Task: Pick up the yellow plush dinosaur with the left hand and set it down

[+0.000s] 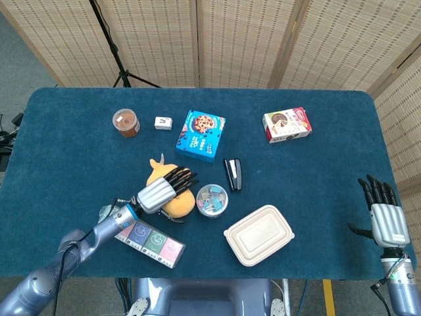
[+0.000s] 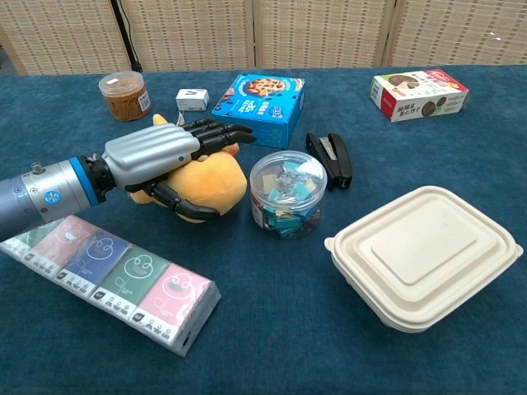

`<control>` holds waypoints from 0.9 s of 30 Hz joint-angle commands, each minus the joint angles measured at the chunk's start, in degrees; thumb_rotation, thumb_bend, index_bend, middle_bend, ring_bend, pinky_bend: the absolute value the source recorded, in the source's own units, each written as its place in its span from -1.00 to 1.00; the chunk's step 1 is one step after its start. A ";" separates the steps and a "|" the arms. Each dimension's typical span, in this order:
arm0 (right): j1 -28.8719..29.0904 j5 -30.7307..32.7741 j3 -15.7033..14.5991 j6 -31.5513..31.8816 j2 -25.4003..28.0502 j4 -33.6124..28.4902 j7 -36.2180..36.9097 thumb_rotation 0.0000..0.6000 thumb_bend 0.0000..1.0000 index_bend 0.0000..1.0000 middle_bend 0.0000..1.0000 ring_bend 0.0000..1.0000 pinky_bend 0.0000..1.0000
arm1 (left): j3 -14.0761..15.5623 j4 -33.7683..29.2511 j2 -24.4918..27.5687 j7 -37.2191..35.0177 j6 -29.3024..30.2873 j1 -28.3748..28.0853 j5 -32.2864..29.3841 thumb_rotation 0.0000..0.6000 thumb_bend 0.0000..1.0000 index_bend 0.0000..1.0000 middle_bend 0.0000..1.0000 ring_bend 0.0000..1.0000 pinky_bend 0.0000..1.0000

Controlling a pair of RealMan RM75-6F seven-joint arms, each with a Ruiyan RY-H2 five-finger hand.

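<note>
Silver left hand (image 2: 165,160) lies palm-down over the yellow plush dinosaur (image 2: 210,183), fingers extended across its top, thumb curled under its near side; dinosaur rests on the blue table (image 1: 316,178). Package lettering unreadable. Right hand (image 1: 383,210) level, fingers apart, holding nothing

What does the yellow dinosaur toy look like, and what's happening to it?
The yellow dinosaur toy is soft and plump, orange-yellow, with a fuzzy plush look. It lies on the blue table beside a round clear tub of clips. A small pointed part sticks up at its far end. The left robot hand covers most of it, silver back on top, black fingers stretched over it and the thumb curled under its near side. Its face is hidden.
</note>
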 commanded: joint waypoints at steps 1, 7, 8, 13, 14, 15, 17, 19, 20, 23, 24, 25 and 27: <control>-0.01 0.00 -0.01 0.02 0.00 0.01 0.02 1.00 -1.00 -1.00 -1.00 -1.00 -1.00 | -0.68 2.14 -0.85 -1.19 -1.31 -0.43 -1.16 -0.72 -1.00 -1.00 -1.00 -1.00 -1.00; -0.09 0.02 0.02 0.14 0.13 -0.02 0.33 1.00 -1.00 -1.00 -1.00 -1.00 -1.00 | -1.61 4.59 -1.60 -2.66 -2.48 -0.84 -2.77 -0.72 -1.00 -1.00 -1.00 -1.00 -1.00; -0.10 0.02 0.01 0.17 0.16 -0.02 0.38 1.00 -1.00 -1.00 -1.00 -1.00 -1.00 | -1.77 4.91 -1.63 -2.90 -2.52 -0.89 -3.05 -0.72 -1.00 -1.00 -1.00 -1.00 -1.00; -0.14 -0.11 -0.03 0.28 0.25 -0.13 0.58 1.00 -1.00 -1.00 -1.00 -1.00 -1.00 | -2.28 5.15 -1.22 -4.25 -2.19 -0.92 -3.94 -0.72 -1.00 -1.00 -1.00 -1.00 -1.00; -0.16 -0.15 -0.04 0.33 0.29 -0.18 0.66 1.00 -1.00 -1.00 -1.00 -1.00 -1.00 | -2.33 4.82 -0.96 -4.89 -1.74 -0.87 -4.03 -0.72 -1.00 -1.00 -1.00 -1.00 -1.00; -0.17 -0.20 -0.05 0.37 0.33 -0.22 0.72 1.00 -1.00 -1.00 -1.00 -1.00 -1.00 | -2.27 4.31 -0.61 -5.65 -1.01 -0.80 -4.01 -0.72 -1.00 -1.00 -1.00 -1.00 -1.00; -0.20 -0.25 -0.05 0.47 0.39 -0.29 0.78 1.00 -1.00 -1.00 -1.00 -1.00 -1.00 | -1.87 2.72 0.38 -7.67 1.39 -0.54 -3.55 -0.72 -1.00 -1.00 -1.00 -1.00 -1.00; -0.22 -0.25 -0.05 0.50 0.42 -0.34 0.85 1.00 -1.00 -1.00 -1.00 -1.00 -1.00 | -1.38 1.14 1.42 -9.52 3.13 -0.30 -3.03 -0.71 -1.00 -1.00 -1.00 -1.00 -1.00; -0.22 -0.26 -0.04 0.51 0.44 -0.37 0.88 1.00 -1.00 -1.00 -1.00 -1.00 -1.00 | -1.11 0.18 2.08 -10.37 4.27 -0.18 -2.70 -0.71 -1.00 -1.00 -1.00 -1.00 -1.00; -0.20 -0.39 -0.06 0.57 0.48 -0.48 0.94 1.00 -1.00 -1.00 -1.00 -1.00 -1.00 | -0.43 -2.76 4.22 -11.39 7.97 0.32 -1.71 -0.71 -1.00 -1.00 -1.00 -1.00 -1.00; -0.19 -0.47 -0.09 0.61 0.49 -0.52 0.92 1.00 -1.00 -1.00 -1.00 -1.00 -1.00 | -0.16 -4.28 5.24 -11.61 9.22 0.55 -1.35 -0.71 -1.00 -1.00 -1.00 -1.00 -1.00; -0.19 -0.53 -0.12 0.62 0.50 -0.56 0.92 1.00 -1.00 -1.00 -1.00 -1.00 -1.00 | 0.00 -5.44 6.00 -11.60 9.96 0.71 -1.14 -0.72 -1.00 -1.00 -1.00 -1.00 -1.00; -0.19 -0.61 -0.17 0.61 0.54 -0.68 0.99 1.00 -1.00 -1.00 -1.00 -1.00 -1.00 | 0.21 -7.40 7.22 -11.40 10.91 0.96 -0.86 -0.72 -1.00 -1.00 -1.00 -1.00 -1.00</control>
